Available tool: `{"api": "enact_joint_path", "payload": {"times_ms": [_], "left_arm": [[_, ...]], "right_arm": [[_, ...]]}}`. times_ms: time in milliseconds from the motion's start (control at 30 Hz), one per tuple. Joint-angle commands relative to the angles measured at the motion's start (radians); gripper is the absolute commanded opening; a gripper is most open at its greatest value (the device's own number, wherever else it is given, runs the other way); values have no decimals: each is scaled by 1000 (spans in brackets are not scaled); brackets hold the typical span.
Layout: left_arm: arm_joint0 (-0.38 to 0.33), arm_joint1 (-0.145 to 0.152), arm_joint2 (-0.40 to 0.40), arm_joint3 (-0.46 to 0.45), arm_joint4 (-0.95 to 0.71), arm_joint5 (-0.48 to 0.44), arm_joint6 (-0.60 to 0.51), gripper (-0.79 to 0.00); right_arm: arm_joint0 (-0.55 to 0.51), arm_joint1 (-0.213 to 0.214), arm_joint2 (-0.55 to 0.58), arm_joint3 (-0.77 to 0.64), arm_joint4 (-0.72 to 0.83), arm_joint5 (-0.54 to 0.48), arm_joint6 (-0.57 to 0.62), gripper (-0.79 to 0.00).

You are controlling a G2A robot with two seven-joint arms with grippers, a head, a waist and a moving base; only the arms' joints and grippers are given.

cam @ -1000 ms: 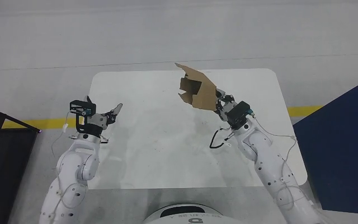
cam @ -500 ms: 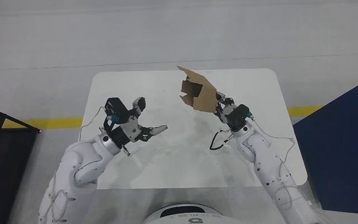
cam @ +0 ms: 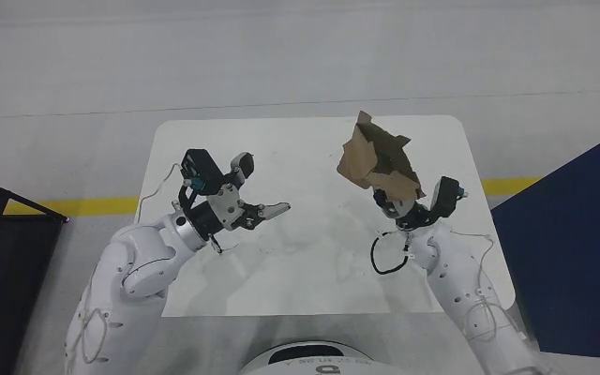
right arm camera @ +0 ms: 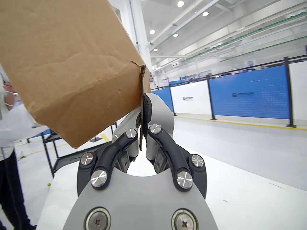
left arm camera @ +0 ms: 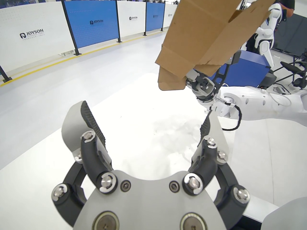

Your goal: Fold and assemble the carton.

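Just 1 brown cardboard carton (cam: 380, 159) here, partly opened w/ flaps sticking out, held up in the air over the right side of the white rounded-corner worktop (cam: 309, 272), not touching it. 2 grippers total: the right gripper (right arm camera: 143, 106) is pinched tight on a thin cardboard edge at the carton's lower end, w/ the rest of the box tilted above it. The left gripper (left arm camera: 146, 118) has nothing in it, fingers spread wide, hanging above the left-middle of the worktop, well apart from the carton but facing it.
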Motion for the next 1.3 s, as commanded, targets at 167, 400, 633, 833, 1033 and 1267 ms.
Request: {"api": "enact_joint_path", "payload": {"times_ms": [167,400,633,833,1033,1267], "left_arm": [[10,6,-20,-8,-18,-16,10,0],[13,12,-33,-2,-60,-45,0,0],[11,16,-38,-1,-76,-52,-3,0],[12,21,-30,25,-136,-79,-28,0],[-16,31,25,102,-328,-123,-175,0],[-110,45,86,232,-717,-106,-401,0]], "right_arm": [[24,-4,-23,-2,-13,-27,3,-785],[55,-2,-98,-7,181,-110,57,-785],[81,19,-81,56,149,-82,56,-785],[-14,20,9,-51,-5,467,172,-785],[-155,13,34,-307,-347,1109,365,-785],[-213,-5,-35,-429,-686,1430,535,-785]]}}
